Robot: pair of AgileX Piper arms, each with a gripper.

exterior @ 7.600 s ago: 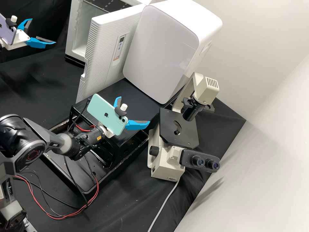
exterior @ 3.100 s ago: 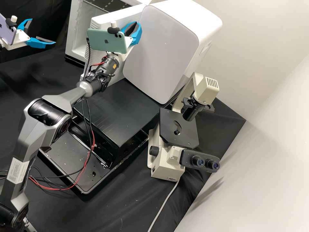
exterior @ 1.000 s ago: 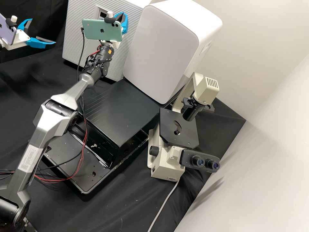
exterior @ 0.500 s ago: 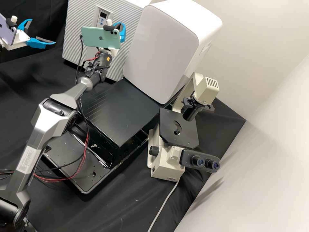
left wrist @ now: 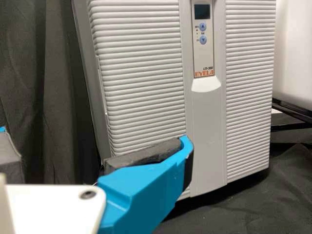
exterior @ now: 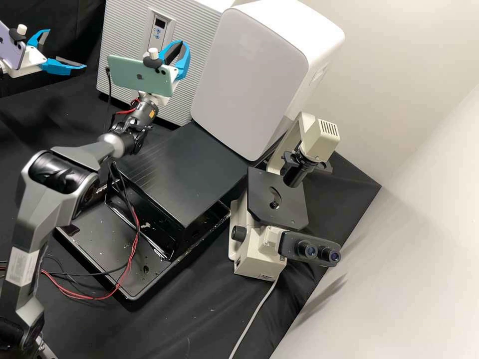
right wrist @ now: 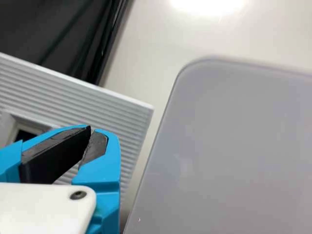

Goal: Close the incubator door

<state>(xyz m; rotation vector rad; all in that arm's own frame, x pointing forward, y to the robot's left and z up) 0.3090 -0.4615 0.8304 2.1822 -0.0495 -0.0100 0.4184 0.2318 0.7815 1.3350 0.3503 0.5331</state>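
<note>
The closing of the incubator door is being judged nearly or fully done: its ribbed front is covering the cabinet near the tabletop's far edge, towards the left, and no interior is being exposed. Whether the seal is being fully pressed home cannot be told. At most, a light final push is being called for, then a clearing of the arm.

The right claw is being held clenched in front of the door, with nothing being gripped; contact cannot be confirmed. The left claw is being kept released, its fingers wide apart, near the tabletop's left side.

Just beside the door, a white rounded unit is standing, and the right claw could be knocked against it. Below, a black stand is being borne in a tray, with loose cables hanging where snagging is being risked. Towards the right edge, a microscope is standing well apart.
</note>
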